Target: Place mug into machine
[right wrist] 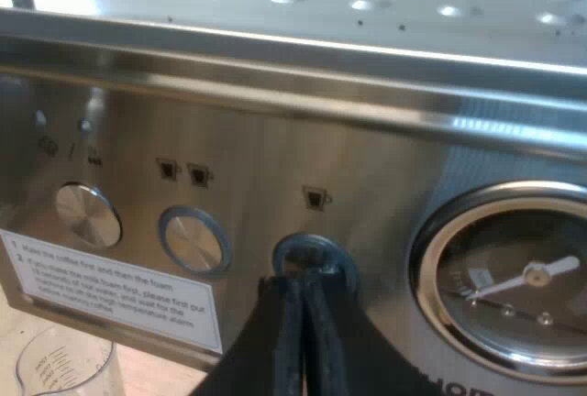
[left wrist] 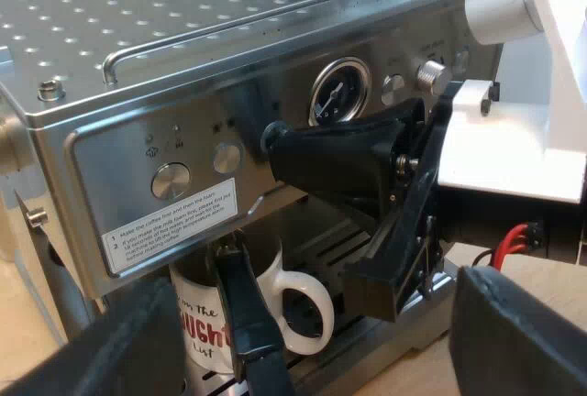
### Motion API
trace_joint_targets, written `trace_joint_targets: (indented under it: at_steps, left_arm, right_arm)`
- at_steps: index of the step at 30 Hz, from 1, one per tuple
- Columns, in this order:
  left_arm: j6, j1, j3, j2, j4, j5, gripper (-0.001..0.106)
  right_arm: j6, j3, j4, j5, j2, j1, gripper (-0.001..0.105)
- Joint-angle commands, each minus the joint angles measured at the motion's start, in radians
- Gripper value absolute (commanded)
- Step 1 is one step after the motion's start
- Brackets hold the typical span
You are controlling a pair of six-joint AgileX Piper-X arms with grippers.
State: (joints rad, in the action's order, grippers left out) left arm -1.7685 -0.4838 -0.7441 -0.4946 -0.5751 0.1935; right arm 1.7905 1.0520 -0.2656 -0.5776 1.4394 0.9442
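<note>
The mug (left wrist: 197,318), white with red lettering, stands upright on the drip tray (left wrist: 326,251) under the front panel of the espresso machine (left wrist: 183,66); its handle points out sideways along the machine's front; a dark bar (left wrist: 246,323) crosses in front of the mug, and I cannot tell what it belongs to. The left gripper (left wrist: 312,323) hangs in front of the machine, facing the mug; its fingers (left wrist: 523,332) are spread wide and hold nothing; neither finger touches the mug. The right gripper (right wrist: 304,281) is at the machine's front panel, above the mug; its two fingers are pressed together with no gap; their tips rest against a round button (right wrist: 310,247) with a blue ring, just beside the pressure gauge (right wrist: 514,281). On the panel two more round buttons (right wrist: 193,240) sit farther from the gauge; a white instruction label (right wrist: 110,291) is stuck below them. A measuring glass (right wrist: 64,364) stands below the label, near the machine's base.
</note>
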Motion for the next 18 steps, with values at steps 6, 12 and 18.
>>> trace_joint_targets:
  at_steps: [6, 12, 18]
  left_arm:
    - [-0.007, -0.005, -0.006, 0.000, 0.004, 0.004, 0.063]
    - [-0.007, -0.005, -0.006, 0.000, 0.004, 0.004, 0.063]
    - [-0.007, -0.005, -0.006, 0.000, 0.004, 0.004, 0.063]
  right_arm:
    - [0.000, 0.010, 0.019, -0.021, -0.002, 0.014, 0.000]
    - [0.000, 0.004, 0.053, -0.018, -0.020, 0.062, 0.000]
    - [0.000, 0.004, 0.130, -0.019, -0.066, 0.098, 0.000]
